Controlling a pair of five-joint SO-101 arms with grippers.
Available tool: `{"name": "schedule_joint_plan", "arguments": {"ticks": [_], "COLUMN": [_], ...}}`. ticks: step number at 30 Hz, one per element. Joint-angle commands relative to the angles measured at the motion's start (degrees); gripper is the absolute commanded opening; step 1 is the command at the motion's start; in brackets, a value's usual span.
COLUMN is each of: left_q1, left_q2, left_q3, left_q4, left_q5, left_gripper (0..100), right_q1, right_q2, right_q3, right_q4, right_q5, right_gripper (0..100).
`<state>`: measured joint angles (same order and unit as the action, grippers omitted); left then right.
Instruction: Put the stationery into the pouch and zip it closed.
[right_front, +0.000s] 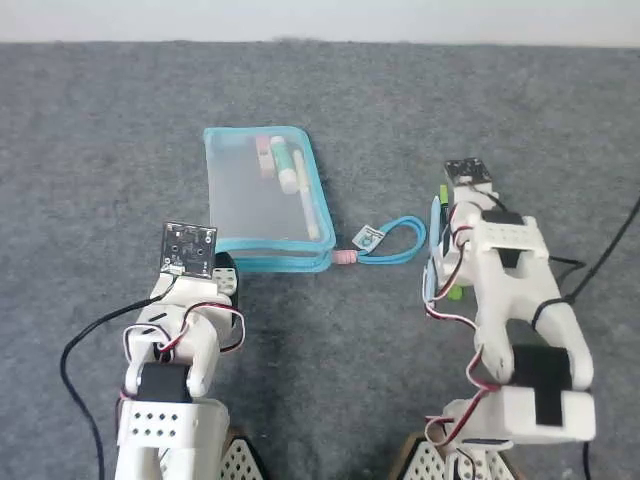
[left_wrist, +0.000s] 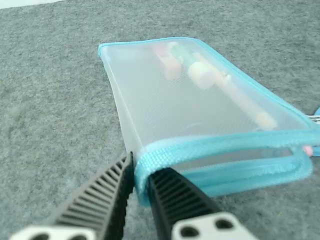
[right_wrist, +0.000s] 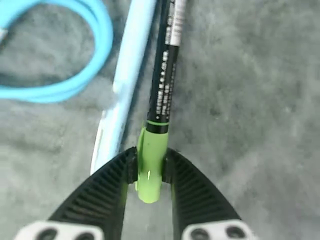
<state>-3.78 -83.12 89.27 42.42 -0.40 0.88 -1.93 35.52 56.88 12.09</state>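
Note:
The translucent pouch (right_front: 262, 200) with blue trim lies flat in the middle of the table, its mouth towards the arms. Inside it are a pink eraser (right_front: 264, 155), a white glue stick (right_front: 285, 165) and a pencil (right_front: 306, 200). My left gripper (left_wrist: 140, 167) is shut on the pouch's (left_wrist: 200, 110) near corner seam, low at the left (right_front: 226, 270). My right gripper (right_wrist: 149, 160) is shut on the green cap of a black pen (right_wrist: 162, 95) lying on the table. A light blue pen (right_wrist: 126, 85) lies right beside it. The green cap (right_front: 455, 292) peeks out under the right arm.
The pouch's pink zipper pull (right_front: 343, 256) sits at the near right corner, with a blue strap loop (right_front: 396, 243) trailing towards the right arm. Grey felt covers the table (right_front: 100, 150), with open room at the left and far side.

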Motion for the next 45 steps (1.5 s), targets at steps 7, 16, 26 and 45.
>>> {"name": "schedule_joint_plan", "arguments": {"ticks": [7,16,26,45], "left_q1": [0.70,0.62,0.35,0.70], "left_q2": [-1.05,-1.05,-1.05,-1.05], "left_q3": [-1.10,-1.10,-1.10,-1.01], "left_q4": [-2.11,-2.11,-2.11,-2.11], "left_q5": [-0.35,-0.26,-0.18,-0.18], "left_gripper": [1,1,1,1], "right_q1": [-6.37,-33.54,-39.60,-33.63], "right_q2": [-34.59,-41.45,-30.99,-1.71], "right_q3": [-8.44,-7.38,-6.68,-36.13], "right_q4": [25.54,35.03,34.77,25.98], "right_q5": [9.49,17.14,15.38,-3.78], "right_gripper": [0.7,0.7,0.7,0.9]}}
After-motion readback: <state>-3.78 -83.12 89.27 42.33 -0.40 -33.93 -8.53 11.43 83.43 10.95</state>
